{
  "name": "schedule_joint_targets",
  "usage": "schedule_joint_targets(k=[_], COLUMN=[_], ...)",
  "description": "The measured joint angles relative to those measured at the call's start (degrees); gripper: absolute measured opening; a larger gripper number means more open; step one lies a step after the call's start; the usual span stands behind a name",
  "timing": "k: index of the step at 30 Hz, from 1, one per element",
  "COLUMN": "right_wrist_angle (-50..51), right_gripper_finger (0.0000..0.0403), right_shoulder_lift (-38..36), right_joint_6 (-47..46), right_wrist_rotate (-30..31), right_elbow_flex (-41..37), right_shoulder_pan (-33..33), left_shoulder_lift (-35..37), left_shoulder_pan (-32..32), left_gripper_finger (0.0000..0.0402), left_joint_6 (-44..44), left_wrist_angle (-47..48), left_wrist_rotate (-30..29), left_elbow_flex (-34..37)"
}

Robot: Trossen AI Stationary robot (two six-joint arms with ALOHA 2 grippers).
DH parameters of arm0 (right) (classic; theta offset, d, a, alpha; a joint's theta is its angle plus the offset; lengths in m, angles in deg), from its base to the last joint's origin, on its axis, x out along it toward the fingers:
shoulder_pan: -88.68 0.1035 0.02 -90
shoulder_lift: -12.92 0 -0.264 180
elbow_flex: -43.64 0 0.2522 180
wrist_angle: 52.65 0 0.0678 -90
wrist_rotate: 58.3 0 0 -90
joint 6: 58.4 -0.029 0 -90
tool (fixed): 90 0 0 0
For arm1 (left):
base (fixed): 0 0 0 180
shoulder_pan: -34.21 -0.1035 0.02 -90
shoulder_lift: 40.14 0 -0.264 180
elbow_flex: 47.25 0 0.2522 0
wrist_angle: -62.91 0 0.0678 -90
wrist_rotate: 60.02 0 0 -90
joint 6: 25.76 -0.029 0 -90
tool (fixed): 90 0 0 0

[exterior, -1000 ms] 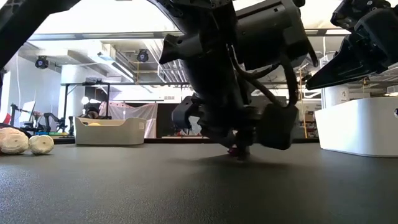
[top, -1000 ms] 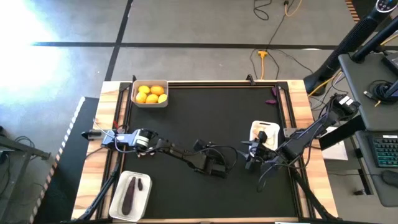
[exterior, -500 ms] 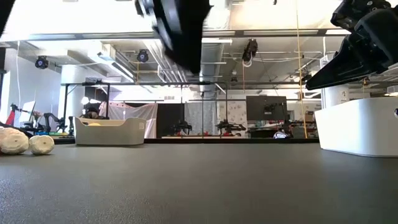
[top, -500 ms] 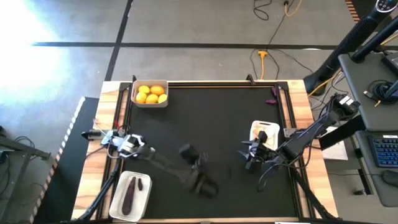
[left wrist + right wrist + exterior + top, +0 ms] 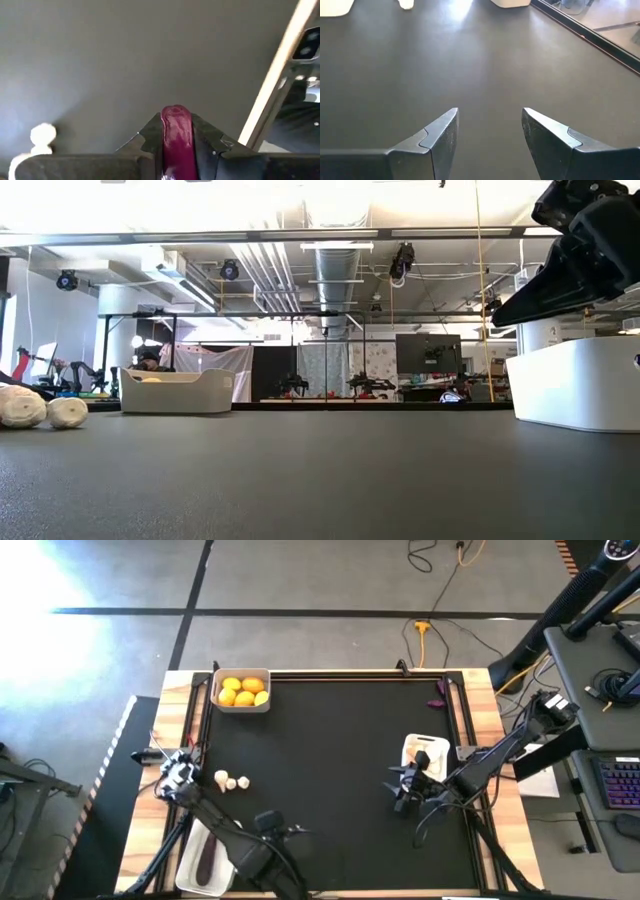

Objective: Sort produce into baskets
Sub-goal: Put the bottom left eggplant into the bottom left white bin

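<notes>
We see a black matte table (image 5: 340,740) with a wooden border, filling the middle of the high view. At its upper left corner stands a pale tray with rounded corners (image 5: 241,706), and in it lie round yellow citrus fruits (image 5: 243,691). A second tray (image 5: 415,748), white and smooth, sits at the right of the mat, and the right gripper (image 5: 395,790) hangs just below it in the frame; in its wrist view the two dark fingers (image 5: 439,137) stand apart with nothing between them. The third tray (image 5: 190,865) is at the lower left, with a long dark purple eggplant (image 5: 207,858) inside. The left gripper (image 5: 268,823) is near the bottom edge, just right of this tray. In its wrist view the fingers are closed on a small glossy purple eggplant (image 5: 176,137). Small white bulbs (image 5: 232,781), rough and knobby in the low view, lie on the mat at the left side.
</notes>
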State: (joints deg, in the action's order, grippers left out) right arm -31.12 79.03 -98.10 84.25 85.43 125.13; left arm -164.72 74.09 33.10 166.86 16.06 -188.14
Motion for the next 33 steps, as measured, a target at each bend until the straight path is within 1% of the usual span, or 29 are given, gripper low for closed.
schedule_joint_targets(k=[2,5,9,12,15,18,21,23,26,33], right_wrist_angle=[0.04,0.03,0.04,0.0,0.03,0.06,0.04,0.03,0.03,0.03], right_gripper_finger=[0.021,0.021,0.021,0.021,0.021,0.021,0.021,0.021,0.021,0.021], right_shoulder_lift=[0.01,0.0,0.0,0.0,0.0,0.0,0.0,0.0,0.01,0.01], right_joint_6=[-0.01,0.07,0.14,0.22,0.26,0.26,0.26,0.26,0.26,0.29], right_wrist_rotate=[-0.02,0.05,0.04,0.05,0.04,0.05,0.11,0.15,0.15,0.17], right_elbow_flex=[0.0,0.0,0.0,0.0,0.0,0.0,0.0,0.0,0.0,0.02], right_shoulder_pan=[-0.09,-0.11,-0.09,-0.09,-0.09,-0.11,-0.11,-0.11,-0.11,-0.11], left_shoulder_lift=[2.68,8.38,15.82,20.85,24.53,26.85,27.27,26.96,26.17,25.01], left_shoulder_pan=[0.23,1.03,2.67,4.37,6.08,7.14,7.62,7.61,7.54,7.44], left_gripper_finger=[0.0053,0.0053,0.0053,0.0053,0.0053,0.0055,0.0063,0.0069,0.0079,0.0115], left_joint_6=[3.2,9.76,20.41,27.61,32.57,35.28,37.93,38.67,38.61,39.19], left_wrist_angle=[-0.43,-0.15,-0.27,-1.61,-7.82,-16.29,-22.68,-25.27,-25.72,-25.51], left_wrist_rotate=[1.35,2.94,6.5,11.68,16.66,19.71,21.67,23.5,25.44,25.18], left_elbow_flex=[3.68,11.62,25.87,36.1,45.01,51.77,56.59,58.85,61.3,62.32])
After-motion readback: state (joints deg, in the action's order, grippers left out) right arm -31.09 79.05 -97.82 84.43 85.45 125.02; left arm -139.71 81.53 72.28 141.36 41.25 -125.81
